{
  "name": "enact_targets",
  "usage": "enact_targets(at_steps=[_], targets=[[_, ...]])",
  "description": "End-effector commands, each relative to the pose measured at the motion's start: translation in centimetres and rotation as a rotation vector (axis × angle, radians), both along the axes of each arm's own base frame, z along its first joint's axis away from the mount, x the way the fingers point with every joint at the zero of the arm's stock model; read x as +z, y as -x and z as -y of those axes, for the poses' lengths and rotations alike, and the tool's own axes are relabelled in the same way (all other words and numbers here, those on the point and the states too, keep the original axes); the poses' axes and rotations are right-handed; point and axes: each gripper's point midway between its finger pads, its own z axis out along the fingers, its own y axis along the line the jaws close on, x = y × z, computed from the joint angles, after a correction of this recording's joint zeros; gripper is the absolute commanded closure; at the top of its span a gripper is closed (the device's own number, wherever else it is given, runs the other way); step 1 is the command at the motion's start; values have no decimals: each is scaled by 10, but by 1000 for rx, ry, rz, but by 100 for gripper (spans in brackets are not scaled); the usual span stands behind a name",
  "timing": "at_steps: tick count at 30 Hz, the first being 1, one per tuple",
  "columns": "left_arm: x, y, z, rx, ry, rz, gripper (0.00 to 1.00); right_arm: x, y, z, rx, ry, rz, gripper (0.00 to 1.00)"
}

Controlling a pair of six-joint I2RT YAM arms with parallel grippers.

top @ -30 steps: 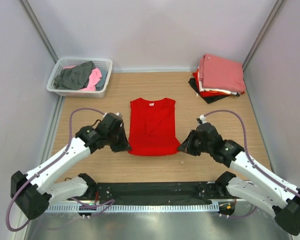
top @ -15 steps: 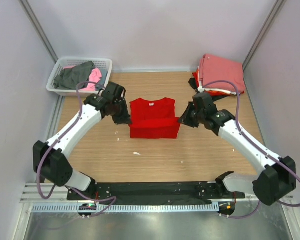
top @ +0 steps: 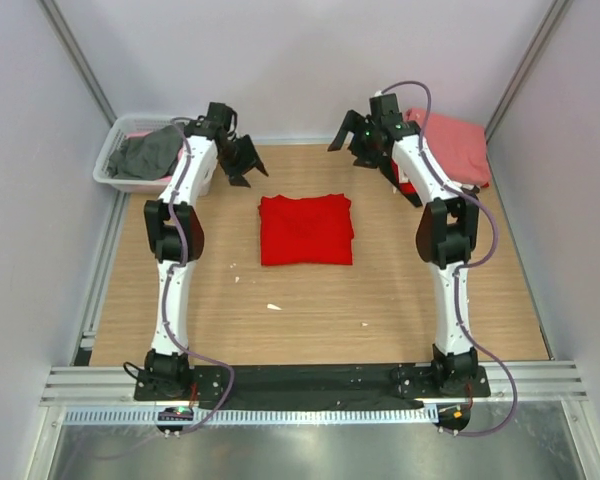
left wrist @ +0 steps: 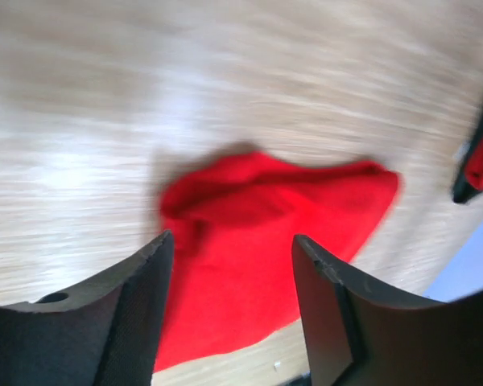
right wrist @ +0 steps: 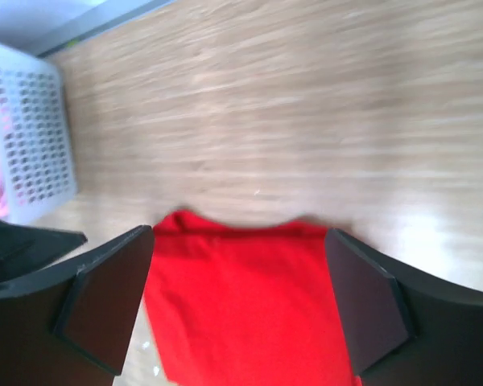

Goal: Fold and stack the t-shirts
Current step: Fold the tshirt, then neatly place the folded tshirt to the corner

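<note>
Jaws on both arms spread and empty. Left jaws hang above the far-left bench beside the white basket (top: 208, 178). Right jaws hang above the far-right bench, just left of the folded stack (top: 445, 145). Right pair is wider apart than the left in the wrist views.

Red t-shirt (top: 305, 229) lies flat mid-bench as a folded rectangle, untouched, well apart from both arms and from the stack. Both wrist views look down at it; the left one is motion-blurred. Basket holds a grey t-shirt (top: 148, 153) and a pink one (top: 189, 156), crumpled. Stack has salmon-pink on top, with red and black edges showing underneath.

Step, as a judgement: fold looks done, and the move to the stack is not yet done.

Risks:
- Pinching only the top layer would peel the fold open on the lift. Cloth is soft, so a grab needs to catch all the layers at an edge.
- Uneven lift between the two arms would sag the middle and undo the rectangle.
- Right arm sits close to the stack. A low sweep could shove the top tee off.
- Left arm is close to the basket rim and could nudge it.
- Shirt's left edge looks slightly ragged, so it may land crooked on the stack.
</note>
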Motion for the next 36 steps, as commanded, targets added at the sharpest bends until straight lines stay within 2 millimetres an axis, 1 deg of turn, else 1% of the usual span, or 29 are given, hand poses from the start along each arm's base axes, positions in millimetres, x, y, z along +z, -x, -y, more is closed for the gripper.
enact_targets(at_steps=[1, 2, 3, 4, 5, 6, 7, 8, 9, 10, 12, 13, 14, 16, 17, 20, 21, 23, 25, 26, 27, 28, 29, 30, 32, 33, 34, 35, 36], targets=[[7, 19, -12, 22, 97, -109, 37, 11, 20, 4, 50, 12, -68, 6], [31, 13, -14, 24, 84, -16, 36, 39, 20, 3, 57, -14, 21, 6], [20, 22, -14, 20, 72, -42, 36, 45, 25, 5, 52, -21, 48, 6], [24, 25, -15, 10, 63, -22, 35, 13, 43, 10, 48, -9, -17, 6], [39, 27, -18, 10, 48, 21, 35, 44, 45, 10, 52, -35, 84, 5], [35, 34, -18, 2, 31, 6, 35, 38, 52, 12, 51, -36, 80, 5], [39, 38, -20, -16, 14, 18, 35, 14, 65, 17, 52, -26, 33, 5], [43, 45, -21, -29, -5, 19, 35, 14, 70, 15, 65, -34, 45, 5], [42, 52, -17, -48, -21, 10, 35, 13, 77, 15, 76, -37, 44, 5], [41, 57, -17, -60, -36, 7, 35, -5, 86, 17, 81, -28, 11, 5], [40, 70, -15, -91, -64, 8, 35, -22, 95, 19, 97, -16, -17, 5], [38, 74, -15, -99, -76, 6, 35, -38, 102, 21, 100, -9, -51, 5], [37, 77, -15, -102, -88, 9, 36, -44, 104, 21, 104, -9, -57, 5], [27, 90, -18, -117, -130, -11, 36, -62, 110, 19, 120, -19, -80, 5], [14, 99, -21, -122, -149, -42, 36, -68, 111, 19, 124, -23, -88, 5], [7, 115, -24, -153, -182, -53, 37, -87, 114, 20, 140, -12, -113, 5], [-2, 126, -27, -167, -200, -80, 37, -90, 113, 20, 149, -10, -109, 4], [-6, 141, -31, -179, -215, -79, 37, -99, 110, 19, 161, -15, -106, 4], [-6, 150, -34, -191, -227, -72, 38, -102, 106, 16, 174, -21, -96, 3], [0, 155, -36, -189, -234, -54, 38, -102, 102, 15, 177, -24, -85, 3], [-3, 161, -40, -191, -246, -64, 38, -113, 101, 14, 177, -22, -103, 3], [0, 162, -42, -194, -257, -45, 38, -112, 94, 13, 173, -23, -92, 3], [0, 166, -49, -186, -287, -34, 38, -118, 91, 14, 165, -21, -101, 3], [1, 165, -54, -171, -311, -19, 38, -130, 91, 13, 164, -18, -123, 3], [-6, 163, -63, -146, -352, 5, 38, -135, 84, 10, 146, -40, -124, 4], [-4, 162, -68, -128, -378, 19, 38, -142, 87, 2, 158, -58, -137, 5], [-6, 161, -68, -121, -377, 24, 39, -146, 87, -4, 155, -81, -136, 9], [-6, 160, -73, -105, -400, 27, 39, -147, 90, -11, 166, -93, -138, 11], [-6, 159, -73, -99, -405, 29, 39, -155, 96, -17, 177, -106, -158, 12]])
